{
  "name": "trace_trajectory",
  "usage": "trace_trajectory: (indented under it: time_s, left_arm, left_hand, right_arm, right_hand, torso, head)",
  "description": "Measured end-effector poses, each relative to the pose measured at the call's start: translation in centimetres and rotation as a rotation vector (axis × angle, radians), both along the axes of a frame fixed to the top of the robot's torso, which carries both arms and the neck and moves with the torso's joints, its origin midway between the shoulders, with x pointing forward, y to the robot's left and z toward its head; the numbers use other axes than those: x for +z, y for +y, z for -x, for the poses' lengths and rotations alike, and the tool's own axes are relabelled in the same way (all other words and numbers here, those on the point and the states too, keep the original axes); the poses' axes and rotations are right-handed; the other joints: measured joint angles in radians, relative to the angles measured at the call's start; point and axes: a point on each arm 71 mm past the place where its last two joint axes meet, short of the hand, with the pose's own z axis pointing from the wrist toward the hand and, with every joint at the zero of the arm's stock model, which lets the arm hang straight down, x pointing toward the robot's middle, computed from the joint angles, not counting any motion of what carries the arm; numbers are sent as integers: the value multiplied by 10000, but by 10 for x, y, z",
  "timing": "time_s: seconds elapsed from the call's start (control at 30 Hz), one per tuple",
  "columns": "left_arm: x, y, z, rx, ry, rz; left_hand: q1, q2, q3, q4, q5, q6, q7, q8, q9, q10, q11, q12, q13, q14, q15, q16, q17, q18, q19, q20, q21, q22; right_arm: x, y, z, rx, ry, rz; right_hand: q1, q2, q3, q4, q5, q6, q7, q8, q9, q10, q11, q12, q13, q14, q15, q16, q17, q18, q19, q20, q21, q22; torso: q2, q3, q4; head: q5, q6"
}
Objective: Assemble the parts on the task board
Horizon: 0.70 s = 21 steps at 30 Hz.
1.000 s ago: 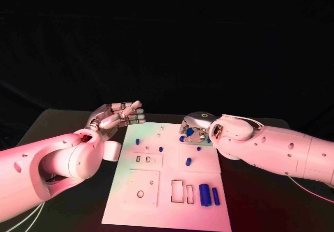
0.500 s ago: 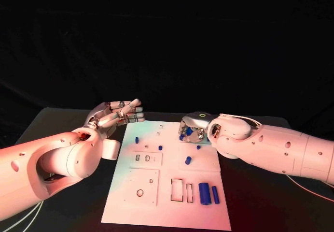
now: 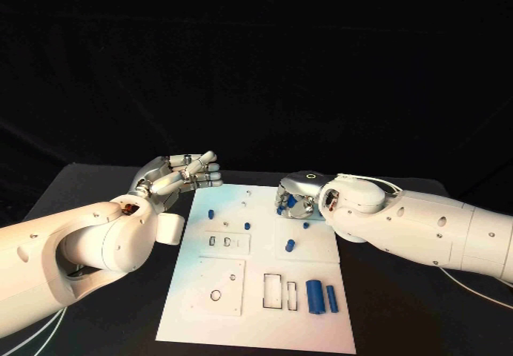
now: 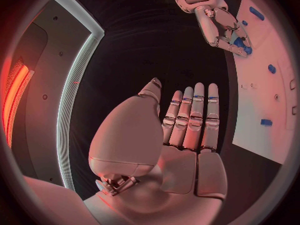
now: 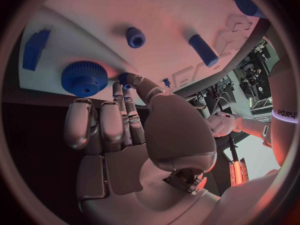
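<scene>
Now my right hand (image 3: 296,196) is down on the far right of the task board (image 3: 256,297), my left hand (image 3: 181,176) raised beside its far left corner

From the head camera I see my right hand's back, with blue showing under it, but not what the fingers do; the right wrist camera shows its fingertips (image 5: 128,80) pinching a small blue peg (image 5: 125,78) at the board, a blue gear (image 5: 84,78) just beside the curled fingers and a blue block (image 5: 35,49) beyond it. My left hand holds nothing: the left wrist camera shows its fingers (image 4: 195,116) straight and side by side, thumb apart, off the board's edge. Only the head camera gives me the two blue bars (image 3: 322,297) lying together, well back from my right hand toward me
</scene>
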Motion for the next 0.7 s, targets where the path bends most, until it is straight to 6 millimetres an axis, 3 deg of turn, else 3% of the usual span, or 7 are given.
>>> trace_trajectory:
  time_s: [0.57, 0.6, 0.7]
  left_arm:
    - [1, 1, 0, -15, 15, -6]
    - [1, 1, 0, -11, 16, -7]
    - [0, 1, -1, -2, 20, -12]
  left_hand:
    - [0, 0, 0, 0, 0, 0, 0, 0, 0, -36, 35, 0, 0, 0, 0, -40, 0, -2, 0, 0, 0, 1]
    - [0, 0, 0, 0, 0, 0, 0, 0, 0, -36, 36, 0, 0, 0, 0, -40, -1, 0, 0, 0, 0, 1]
    - [0, 0, 0, 0, 0, 0, 0, 0, 1, -36, 36, 0, 0, 0, 0, -40, -1, 0, 0, 0, 0, 1]
  right_arm:
    - [1, 3, 1, 34, -122, -74]
    - [1, 3, 2, 50, -143, -108]
    - [3, 4, 5, 79, -290, -279]
  right_hand:
    - [-1, -1, 269, 63, -49, 173, -65, -20, 65, 195, -54, -28, -41, 0, 0, 289, 213, 0, 144, -33, 240, 342]
    - [-1, -1, 295, 70, -7, 173, -65, -20, 81, 195, -54, -28, -41, 0, 0, 312, 233, -93, 194, -44, 271, 386]
    - [-1, -2, 303, 77, 26, 209, -101, -21, 84, 232, -91, -29, -39, 0, 0, 312, 260, -115, 214, -35, 309, 478]
  torso:
    - [26, -12, -1]
    - [26, -12, -1]
    - [24, -11, -1]
  head:
    - [-3, -3]
    - [0, 1]
    - [12, 31]
